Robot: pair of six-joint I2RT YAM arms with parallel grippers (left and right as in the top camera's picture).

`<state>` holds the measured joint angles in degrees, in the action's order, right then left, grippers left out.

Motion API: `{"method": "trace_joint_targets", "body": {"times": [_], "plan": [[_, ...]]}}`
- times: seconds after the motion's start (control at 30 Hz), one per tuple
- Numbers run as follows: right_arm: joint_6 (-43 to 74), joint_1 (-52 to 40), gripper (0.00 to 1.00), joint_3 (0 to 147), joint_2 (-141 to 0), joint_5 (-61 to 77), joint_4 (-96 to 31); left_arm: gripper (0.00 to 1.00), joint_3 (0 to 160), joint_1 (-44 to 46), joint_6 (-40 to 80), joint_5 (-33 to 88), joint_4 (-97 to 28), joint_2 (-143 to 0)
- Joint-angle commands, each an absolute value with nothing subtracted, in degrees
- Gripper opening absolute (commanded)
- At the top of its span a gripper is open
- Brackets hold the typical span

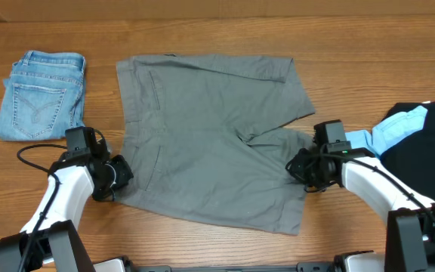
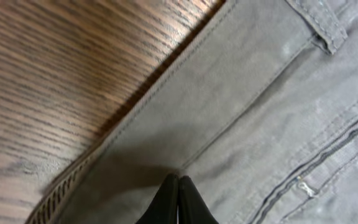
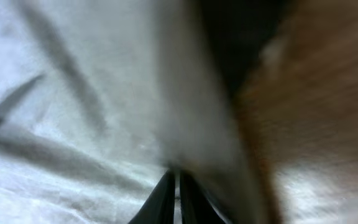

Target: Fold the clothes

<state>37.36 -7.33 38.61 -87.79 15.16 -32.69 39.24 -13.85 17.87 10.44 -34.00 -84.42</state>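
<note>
Pincers clenched at both ends of the near half of the garment, set for a lengthwise fold.

Overhead: the plain grey cotton shorts (image 1: pixel 210 136) lie spread flat mid-way across the wooden surface (image 1: pixel 338 45), waistband to the left. A folded light-blue denim garment (image 1: pixel 40 94) sits apart at far left and a black and sky-blue heap (image 1: pixel 429 128) at far right, probably done and waiting. The left pincer (image 1: pixel 115 177) sits at the near waistband corner and the right pincer (image 1: pixel 302 170) at the near leg hem, likely so that the near edge can rise evenly.
Left wrist: the left pincer (image 2: pixel 178 199) is clenched, nipping a crease of the shorts (image 2: pixel 260 124) just inside the waistband edge.
Right wrist: the blurred right pincer (image 3: pixel 176 199) is all but closed against the pale cloth (image 3: pixel 73 124). I cannot tell whether it has caught any.
</note>
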Motion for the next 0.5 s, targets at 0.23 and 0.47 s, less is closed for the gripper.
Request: {"method": "trace_joint_targets", "body": {"times": [0.23, 0.47], "plan": [[38.4, -3.9, 0.04, 34.9, -89.2, 12.5, -40.8, 0.04, 33.9, -13.9, 18.8, 10.5, -32.3, -85.8], [42.7, -2.0, 0.04, 37.4, -86.9, 13.7, -54.5, 0.04, 35.0, -17.9, 26.6, 9.3, -45.2, -84.7]]}}
